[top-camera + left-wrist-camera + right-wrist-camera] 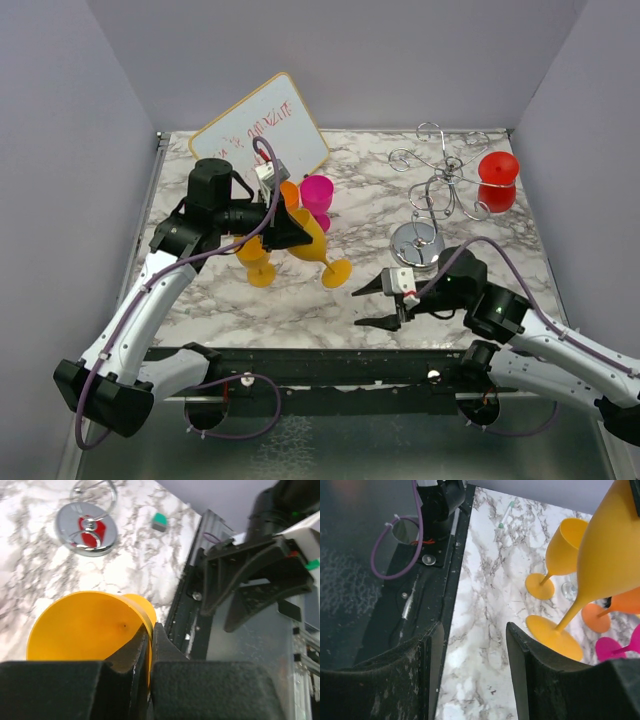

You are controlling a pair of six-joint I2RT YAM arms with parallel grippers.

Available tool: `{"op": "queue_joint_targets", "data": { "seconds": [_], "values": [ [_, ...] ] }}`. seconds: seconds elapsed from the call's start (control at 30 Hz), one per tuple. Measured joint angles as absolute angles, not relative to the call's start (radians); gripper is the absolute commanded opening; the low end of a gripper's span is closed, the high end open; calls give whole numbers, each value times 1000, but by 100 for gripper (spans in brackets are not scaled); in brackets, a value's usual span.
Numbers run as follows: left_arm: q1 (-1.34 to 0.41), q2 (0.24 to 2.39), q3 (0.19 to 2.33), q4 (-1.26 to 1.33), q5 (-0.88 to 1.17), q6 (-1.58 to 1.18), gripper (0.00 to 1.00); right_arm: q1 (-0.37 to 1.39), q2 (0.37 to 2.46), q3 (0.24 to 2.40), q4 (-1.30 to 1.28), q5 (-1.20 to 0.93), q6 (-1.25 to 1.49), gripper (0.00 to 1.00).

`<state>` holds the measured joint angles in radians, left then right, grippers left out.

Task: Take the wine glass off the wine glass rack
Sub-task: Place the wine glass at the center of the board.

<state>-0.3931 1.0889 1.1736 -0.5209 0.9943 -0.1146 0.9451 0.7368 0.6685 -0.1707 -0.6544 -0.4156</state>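
The left tool [151,632] pinched the rim of a tilted yellow wine glass [85,627]. The right tool [376,306] was spread near the desk's [300,305] front edge.

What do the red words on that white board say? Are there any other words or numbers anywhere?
Red handwriting on the whiteboard: about two short lines, too small and blurred to read.
White tag: no text can be made out.
No other words, numbers or signs can be read in any view.
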Motion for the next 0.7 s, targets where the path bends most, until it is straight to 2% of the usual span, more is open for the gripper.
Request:
{"op": "queue_joint_targets", "data": {
  "seconds": [0.43,0.47,0.53,0.7],
  "values": [
    [-455,1084,1137,-560,607,-130,0,945,713,720,-185,-570,33,80],
    [-465,1082,1133,-562,580,-130,0,945,708,719,-195,-567,58,83],
    [-493,1078,1123,-564,516,-130,0,945,706,719,-219,-560,95,99],
    [-562,1072,1097,-563,384,-130,0,945,705,727,-318,-459,228,100]
  ]
}}
